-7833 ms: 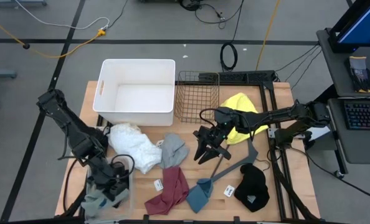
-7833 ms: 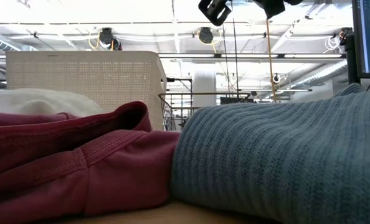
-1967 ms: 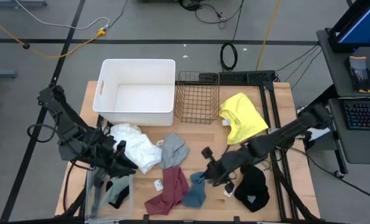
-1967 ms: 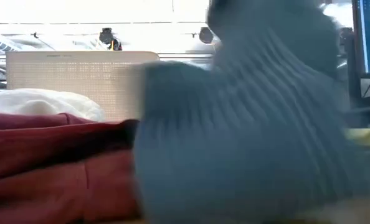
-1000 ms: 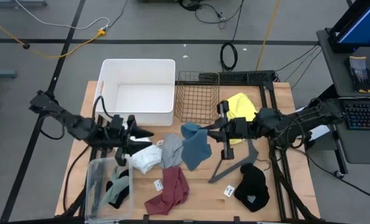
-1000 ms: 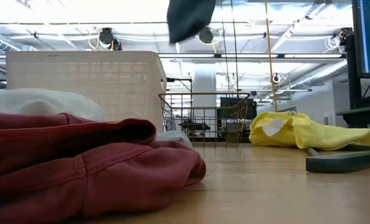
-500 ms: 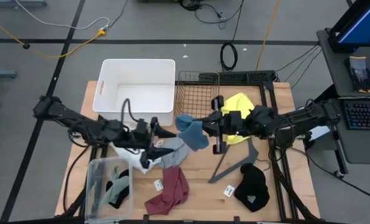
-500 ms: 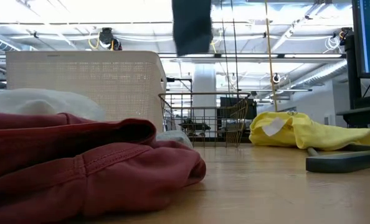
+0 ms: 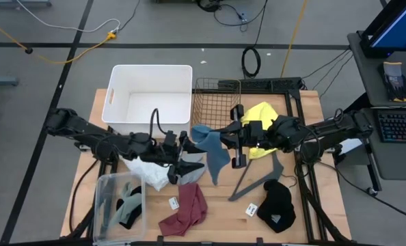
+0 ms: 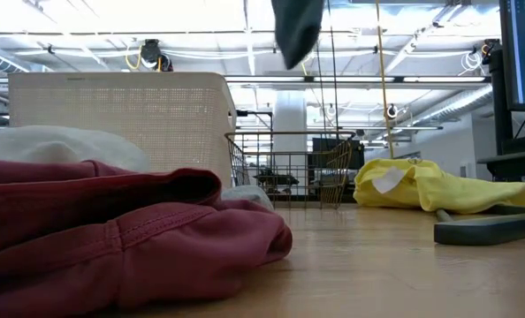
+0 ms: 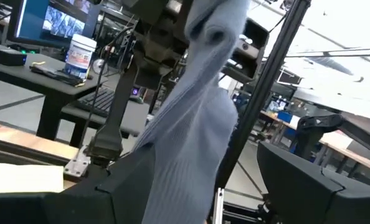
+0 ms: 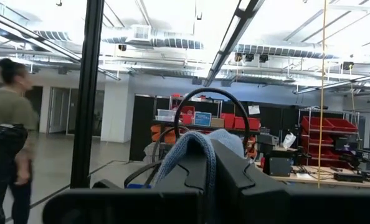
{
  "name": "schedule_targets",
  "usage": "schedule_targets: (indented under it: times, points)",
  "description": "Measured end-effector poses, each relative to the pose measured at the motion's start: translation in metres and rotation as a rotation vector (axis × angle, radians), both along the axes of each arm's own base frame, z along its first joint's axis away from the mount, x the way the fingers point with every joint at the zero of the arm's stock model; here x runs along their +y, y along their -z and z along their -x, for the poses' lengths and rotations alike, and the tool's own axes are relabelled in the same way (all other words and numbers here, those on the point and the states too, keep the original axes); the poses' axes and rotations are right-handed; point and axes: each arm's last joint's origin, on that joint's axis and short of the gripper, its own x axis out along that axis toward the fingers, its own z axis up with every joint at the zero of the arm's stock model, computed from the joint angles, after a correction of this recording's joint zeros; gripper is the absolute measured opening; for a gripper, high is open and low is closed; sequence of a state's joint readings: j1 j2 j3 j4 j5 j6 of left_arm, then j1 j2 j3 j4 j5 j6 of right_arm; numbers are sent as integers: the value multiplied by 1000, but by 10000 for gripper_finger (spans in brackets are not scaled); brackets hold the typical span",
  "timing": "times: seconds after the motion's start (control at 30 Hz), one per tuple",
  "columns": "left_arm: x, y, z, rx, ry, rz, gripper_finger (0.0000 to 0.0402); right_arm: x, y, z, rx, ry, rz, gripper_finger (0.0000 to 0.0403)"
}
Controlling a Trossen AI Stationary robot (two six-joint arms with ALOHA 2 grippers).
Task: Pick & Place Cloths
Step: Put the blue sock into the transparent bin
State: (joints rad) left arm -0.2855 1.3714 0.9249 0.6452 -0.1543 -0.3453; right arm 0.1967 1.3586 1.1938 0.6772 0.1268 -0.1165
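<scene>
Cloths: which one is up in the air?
The teal-blue cloth, dangling from the right gripper. The white, grey, maroon, yellow and black ones lie on the table.

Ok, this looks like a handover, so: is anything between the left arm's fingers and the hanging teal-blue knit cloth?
Nothing visible does. The teal-blue knit cloth hangs in the air from the right gripper. The left gripper is open right beside it, and its wrist view shows the cloth directly ahead, unobstructed.

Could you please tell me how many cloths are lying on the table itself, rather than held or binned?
5: white cloth and grey cloth under the left tool, maroon cloth at the front edge, black cloth front right, yellow cloth beside the wire basket. Others may be hidden.
</scene>
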Motion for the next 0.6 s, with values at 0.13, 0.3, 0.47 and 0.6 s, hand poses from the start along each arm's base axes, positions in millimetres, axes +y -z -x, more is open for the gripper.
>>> schedule_targets:
  times: [0.13, 0.3, 0.47, 0.6]
  points:
    - [1, 0, -1, -2, -14, 1, 285, 0, 0, 0, -1, -1, 0, 0]
    - [4, 0, -1, -8, -73, -8, 286, 0, -1, 0, -7, -6, -10, 0]
    - [10, -2, -3, -27, -97, -8, 287, 0, -1, 0, -7, -12, -25, 0]
    - [17, -5, -3, -58, -119, 1, 291, 1, 2, -3, -7, -11, -25, 0]
